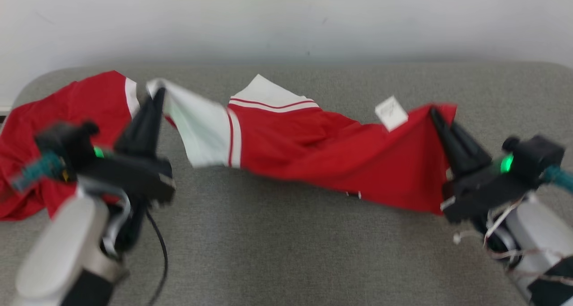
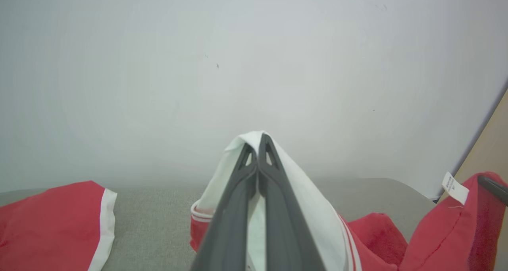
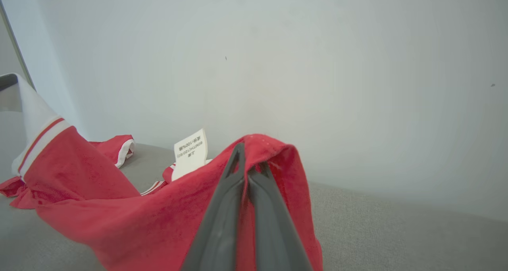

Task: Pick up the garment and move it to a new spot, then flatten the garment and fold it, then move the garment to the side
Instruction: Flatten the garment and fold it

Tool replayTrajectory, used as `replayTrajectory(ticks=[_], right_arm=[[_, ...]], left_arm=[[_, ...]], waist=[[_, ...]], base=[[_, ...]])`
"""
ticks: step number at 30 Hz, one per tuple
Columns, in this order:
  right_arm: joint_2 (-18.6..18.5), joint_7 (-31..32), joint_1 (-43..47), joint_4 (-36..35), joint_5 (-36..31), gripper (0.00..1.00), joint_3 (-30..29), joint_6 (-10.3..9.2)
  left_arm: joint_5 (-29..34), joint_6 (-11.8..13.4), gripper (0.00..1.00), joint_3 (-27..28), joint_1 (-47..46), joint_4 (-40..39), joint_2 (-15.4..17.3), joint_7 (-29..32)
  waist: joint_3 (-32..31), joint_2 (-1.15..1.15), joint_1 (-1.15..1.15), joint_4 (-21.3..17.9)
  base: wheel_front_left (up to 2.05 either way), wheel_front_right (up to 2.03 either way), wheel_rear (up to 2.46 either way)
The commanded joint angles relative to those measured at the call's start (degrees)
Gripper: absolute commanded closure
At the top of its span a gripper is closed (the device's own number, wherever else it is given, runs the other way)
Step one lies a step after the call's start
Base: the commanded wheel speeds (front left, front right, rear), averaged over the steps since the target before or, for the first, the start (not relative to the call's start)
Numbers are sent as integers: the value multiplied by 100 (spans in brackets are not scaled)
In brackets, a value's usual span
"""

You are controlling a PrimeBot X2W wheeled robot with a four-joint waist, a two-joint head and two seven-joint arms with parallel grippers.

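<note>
The garment [image 1: 322,144] is a red top with white panels and white stripes. It hangs lifted between my two grippers above the grey surface, sagging in the middle, while a separate red piece with a white edge lies crumpled at the far left. My left gripper [image 1: 157,93] is shut on a white edge [image 2: 285,172] of the garment. My right gripper [image 1: 433,112] is shut on a red corner [image 3: 278,156]. A white care label [image 1: 391,113] sticks up close to the right grip; it shows again in the right wrist view as the label [image 3: 190,154].
The grey padded surface [image 1: 286,252] spreads under the garment, with rounded far corners and bare room in front. A pale wall [image 1: 286,19] rises right behind it. A tan panel [image 2: 490,144] stands at the right edge of the left wrist view.
</note>
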Motion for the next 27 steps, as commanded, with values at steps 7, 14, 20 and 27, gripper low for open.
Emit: replayTrajectory(ticks=[7, 14, 20, 27], right_arm=[[-239, 196, -1815, -72, 495, 100, -146, -16], [-387, 626, -3822, 192, 888, 100, -333, -16], [-326, 793, -5257, 812, 1065, 100, -469, -16], [-252, 851, -6782, 1797, 872, 100, -273, -16]], left_arm=[[36, 7, 100, 146, -2534, 264, 204, 598], [1, 27, 100, 337, -4905, 1233, 135, 923], [120, 76, 100, 414, -6356, 2075, 37, 853], [438, 22, 100, 31, -7948, 2906, -131, 844]], waist=[[1224, -1, 0, -434], [2292, -1, 0, -674], [2733, -1, 0, -802], [3089, -1, 0, -937]], base=[[0, 0, 0], [0, 0, 0], [0, 0, 0], [0, 0, 0]])
